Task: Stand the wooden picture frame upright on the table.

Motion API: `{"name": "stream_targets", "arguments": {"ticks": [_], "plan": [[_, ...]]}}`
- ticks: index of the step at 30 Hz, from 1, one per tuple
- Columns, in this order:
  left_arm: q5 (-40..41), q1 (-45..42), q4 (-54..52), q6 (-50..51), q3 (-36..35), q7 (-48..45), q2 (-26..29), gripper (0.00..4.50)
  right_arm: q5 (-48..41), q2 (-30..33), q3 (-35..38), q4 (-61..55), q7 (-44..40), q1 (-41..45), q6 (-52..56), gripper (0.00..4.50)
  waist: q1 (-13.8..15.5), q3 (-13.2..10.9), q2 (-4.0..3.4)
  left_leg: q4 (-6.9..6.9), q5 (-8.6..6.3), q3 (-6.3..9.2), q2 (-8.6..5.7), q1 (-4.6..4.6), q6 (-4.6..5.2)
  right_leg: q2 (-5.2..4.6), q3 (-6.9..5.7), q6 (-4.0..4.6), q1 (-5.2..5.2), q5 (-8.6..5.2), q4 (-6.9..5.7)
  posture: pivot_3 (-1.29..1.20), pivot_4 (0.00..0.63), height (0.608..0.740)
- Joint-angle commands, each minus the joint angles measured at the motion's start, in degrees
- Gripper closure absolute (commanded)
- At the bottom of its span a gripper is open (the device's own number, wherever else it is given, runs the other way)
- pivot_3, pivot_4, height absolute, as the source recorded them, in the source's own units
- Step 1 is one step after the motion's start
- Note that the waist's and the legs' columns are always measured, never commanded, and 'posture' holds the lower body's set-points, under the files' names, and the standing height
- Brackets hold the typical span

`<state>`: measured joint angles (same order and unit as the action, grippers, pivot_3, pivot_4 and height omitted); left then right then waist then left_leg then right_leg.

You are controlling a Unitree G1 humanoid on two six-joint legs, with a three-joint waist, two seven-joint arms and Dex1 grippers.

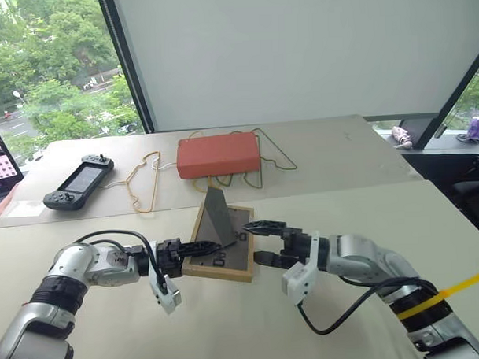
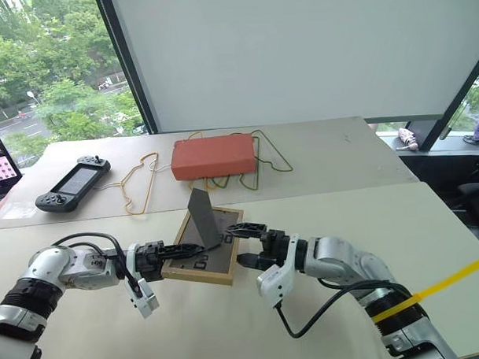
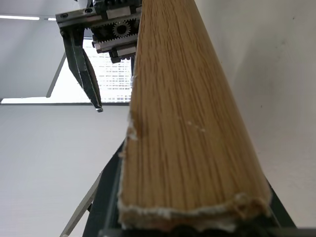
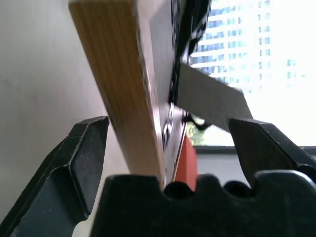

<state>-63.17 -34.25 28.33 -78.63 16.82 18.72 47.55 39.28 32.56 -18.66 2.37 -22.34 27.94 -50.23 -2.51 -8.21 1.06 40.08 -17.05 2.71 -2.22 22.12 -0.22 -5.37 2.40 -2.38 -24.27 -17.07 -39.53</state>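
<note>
Your left hand [image 1: 201, 248] is clamped on the frame [image 1: 221, 251] – right hand [image 1: 260, 242] wide apart around its other edge – stand [image 1: 219, 215] out, over the worktop [image 1: 229, 322]

One picture frame [image 1: 220, 245], one orange-red box [image 1: 217, 154], at least three hangers [image 1: 143, 181].

Left arm: reaches in from the left, forearm level.
Left end effector [image 1: 204, 247]: points right, fingers clamped on an edge.
Right arm: reaches in from the right.
Right end effector [image 1: 257, 242]: points left, fingers spread wide, facing the left one.
</note>
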Motion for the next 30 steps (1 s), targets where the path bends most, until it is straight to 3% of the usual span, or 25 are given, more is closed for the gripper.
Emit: {"name": "stream_targets", "arguments": {"ticks": [1,3,7,11,18,20,24,27,30], "plan": [[2.0,-1.5,0.0,0.3,-0.4,1.9,0.5,3.41,1.0,-0.5,0.9,-0.7,3.9,1.7,-1.1,0.29,0.0,0.0,0.0,0.0,0.01,0.0,0.0,0.0,-0.01,0.0,0.0,0.0,0.0,0.0,0.0,0.0,0.15,0.74],[2.1,-1.5,0.2,0.5,-0.3,2.1,0.6,3.41,1.4,-0.3,0.8,-0.7,4.6,1.9,-1.1,0.71,0.0,0.0,0.0,0.0,0.02,0.01,-0.01,-0.01,-0.03,0.0,-0.01,0.0,0.01,0.0,0.0,0.0,0.15,0.74],[2.3,-1.3,0.3,0.7,0.0,2.3,0.6,3.41,2.0,-0.2,1.2,-1.1,5.9,1.9,-1.2,2.15,0.0,0.0,0.0,0.0,0.02,0.01,-0.03,-0.01,-0.02,0.0,0.0,0.0,0.01,0.0,0.0,0.0,0.15,0.74],[3.0,-1.4,0.7,1.0,0.4,2.4,0.6,3.41,3.6,-0.5,1.7,-2.6,7.7,2.3,-0.2,3.23,-0.1,0.0,0.02,-0.01,0.02,0.0,-0.01,-0.04,-0.03,0.01,0.01,0.0,-0.01,0.0,-0.11,0.0,0.15,0.74],[4.7,-1.7,2.0,1.3,1.1,2.0,0.3,3.41,3.3,-0.6,1.5,-2.8,7.9,2.2,0.5,3.29,-0.1,0.0,0.02,0.0,0.0,0.0,-0.01,-0.1,0.02,0.02,0.01,0.0,0.03,0.0,-0.12,0.0,0.15,0.74],[7.6,-2.1,3.8,1.0,1.7,0.4,-0.1,2.39,3.1,-0.5,1.7,-3.0,7.7,2.0,1.0,3.29,-0.1,0.0,0.02,0.0,0.0,0.0,-0.01,-0.1,0.02,0.02,0.01,0.0,0.03,0.0,-0.13,0.0,0.15,0.74],[12.9,-1.8,4.6,0.4,2.4,-3.7,0.5,1.03,2.3,-0.4,3.0,-3.4,8.1,1.7,2.7,3.29,-0.1,0.0,0.02,0.0,0.0,0.0,-0.01,-0.1,0.02,0.03,0.01,0.0,0.03,0.0,-0.14,0.0,0.15,0.74],[18.0,-0.1,3.4,-0.4,2.3,-6.8,1.9,1.03,-0.4,-0.3,4.2,-3.1,7.6,1.5,4.6,3.29,-0.1,0.0,0.02,0.0,0.0,0.01,0.0,-0.1,0.02,0.03,0.01,0.0,0.02,0.0,-0.14,0.0,0.15,0.74],[25.3,5.2,-3.0,-1.0,1.6,-10.2,5.8,1.03,-9.5,0.0,6.6,-2.2,3.6,3.7,9.9,3.29,-0.4,0.0,0.03,-0.01,0.0,0.0,0.05,-0.1,0.02,0.04,0.02,0.0,0.02,0.0,-0.13,0.0,0.15,0.74]]}}
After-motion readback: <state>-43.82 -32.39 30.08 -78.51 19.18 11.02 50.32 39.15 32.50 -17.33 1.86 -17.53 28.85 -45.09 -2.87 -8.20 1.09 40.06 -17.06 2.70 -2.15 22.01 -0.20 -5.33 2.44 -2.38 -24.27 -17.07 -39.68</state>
